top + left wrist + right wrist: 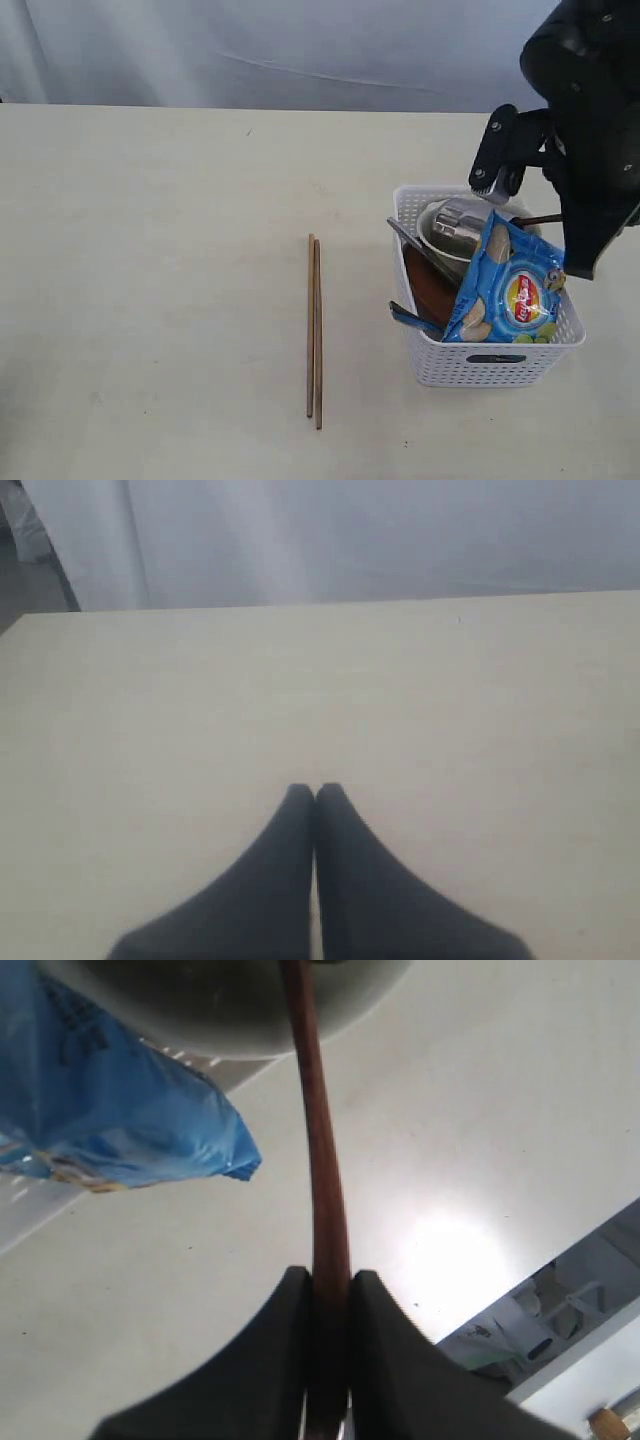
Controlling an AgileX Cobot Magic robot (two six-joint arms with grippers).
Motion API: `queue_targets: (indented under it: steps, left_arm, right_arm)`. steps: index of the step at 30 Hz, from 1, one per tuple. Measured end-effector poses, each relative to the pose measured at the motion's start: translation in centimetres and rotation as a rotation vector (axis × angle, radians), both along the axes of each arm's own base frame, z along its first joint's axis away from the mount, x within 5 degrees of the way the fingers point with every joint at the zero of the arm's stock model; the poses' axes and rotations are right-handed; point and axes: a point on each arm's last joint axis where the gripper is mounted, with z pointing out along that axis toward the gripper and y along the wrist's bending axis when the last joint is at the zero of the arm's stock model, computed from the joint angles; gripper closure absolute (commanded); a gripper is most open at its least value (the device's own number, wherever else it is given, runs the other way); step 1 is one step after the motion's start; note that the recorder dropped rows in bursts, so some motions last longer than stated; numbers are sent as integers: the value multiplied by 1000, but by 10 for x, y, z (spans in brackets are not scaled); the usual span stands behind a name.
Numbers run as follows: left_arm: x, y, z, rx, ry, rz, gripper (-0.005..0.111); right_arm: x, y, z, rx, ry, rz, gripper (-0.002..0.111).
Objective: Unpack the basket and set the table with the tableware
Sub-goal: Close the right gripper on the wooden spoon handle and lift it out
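Clamped narrow on a dark reddish wooden spoon (pixel 318 1160), right gripper (pixel 330 1280), its black fingers (pixel 285 1360) pressed against either side of the handle. Beyond the fingertips in the right wrist view, handle running up to a pale rounded vessel, bowl or cup impossible to tell, with the blue crisp packet (pixel 110 1110) just beside it.

Seen only from the exterior view: white perforated basket (pixel 480 365) on the right side of the cream table (pixel 150 250), crisp packet (pixel 505 290) propped upright against its near wall, shiny steel cup (pixel 455 225) on its side behind the packet, round brown plate (pixel 430 285) standing on edge along the left wall, a steel utensil handle (pixel 405 235) leaning over the rim. Spoon handle (pixel 540 218) sticking out past the basket's far right corner, under the bulk of the right arm. Two wooden chopsticks (pixel 314 330) side by side and touching on bare tabletop, well apart from the basket to its left.

Seen only from the left wrist view: left gripper (pixel 315 792) pressed fully closed, fingertips touching, nothing between them, above bare table (pixel 450 710).
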Motion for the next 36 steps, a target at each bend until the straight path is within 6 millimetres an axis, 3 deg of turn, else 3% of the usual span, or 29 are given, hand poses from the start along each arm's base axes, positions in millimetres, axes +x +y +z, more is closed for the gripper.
queue_targets:
  steps: [6, 20, 36]
  left_arm:
    - [0, 0, 0, 0, 0, 0, 107]
    - [0, 0, 0, 0, 0, 0, 107]
    - [0, 0, 0, 0, 0, 0, 107]
  right_arm:
    - [-4, 1, 10, 3, -45, 5, 109]
    - [-27, -12, 58, 67, -181, 22, 109]
    - [-41, -17, 77, 75, -186, 121, 109]
